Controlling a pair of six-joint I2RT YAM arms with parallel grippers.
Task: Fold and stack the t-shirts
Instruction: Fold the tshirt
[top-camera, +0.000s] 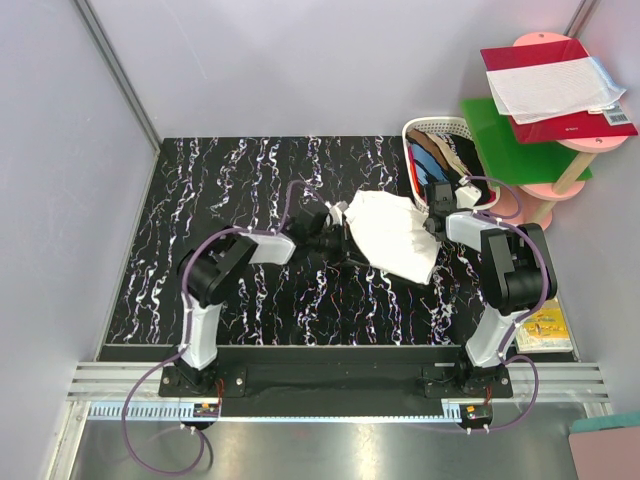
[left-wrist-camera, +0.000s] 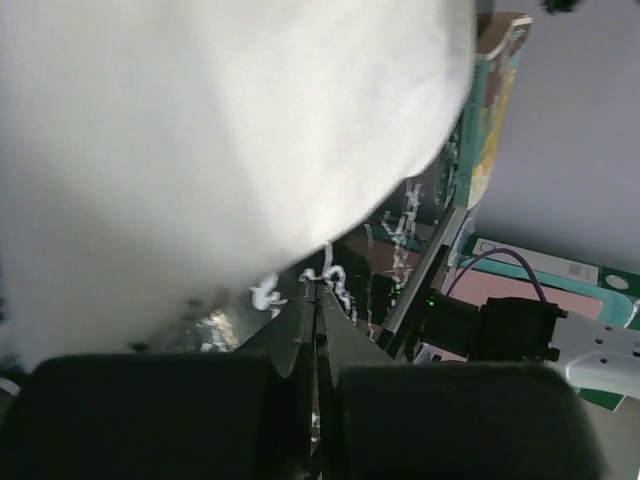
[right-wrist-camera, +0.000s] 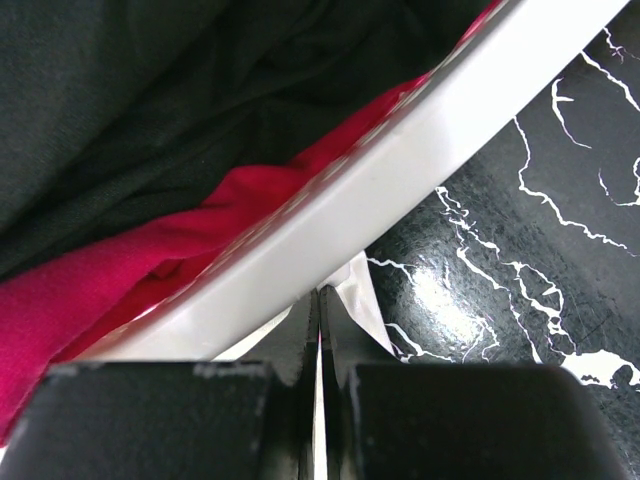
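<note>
Near right edge: one thin yellow booklet (top-camera: 546, 326) lies flat by my right arm's base, well apart from the cloth.
Table: one black marbled table (top-camera: 230, 180), with bare surface left of and nearer than the cloth.
My left claw (top-camera: 336, 238): jaws pressed together. The cloth's edge passes beyond the tips in the left wrist view, so I judge it holds nothing.
My right claw (top-camera: 433, 222): jaws pressed together with a sliver of white cloth at the tips, just beside the basket rim.
Task thing: one white cloth t-shirt (top-camera: 395, 235) is out, bunched between my two claws at the right-centre of the table.
Which way it lies: right of the left claw and left of the right claw.
Long axis: roughly left to right between the claws, with the loose bulk sagging toward the near right.
Nearer arm: both are at the shirt, and the right one is closer to the basket.
Next move, my judgement: carry the shirt left and nearer, away from the basket, then spread it flat.
Farther right: one white plastic basket (top-camera: 412, 135) holds more t-shirts (top-camera: 440, 150) in dark, tan, blue and red folds. I cannot count them.
Far right: one red folder (top-camera: 545, 125) under one white paper sheet (top-camera: 550, 85).
</note>
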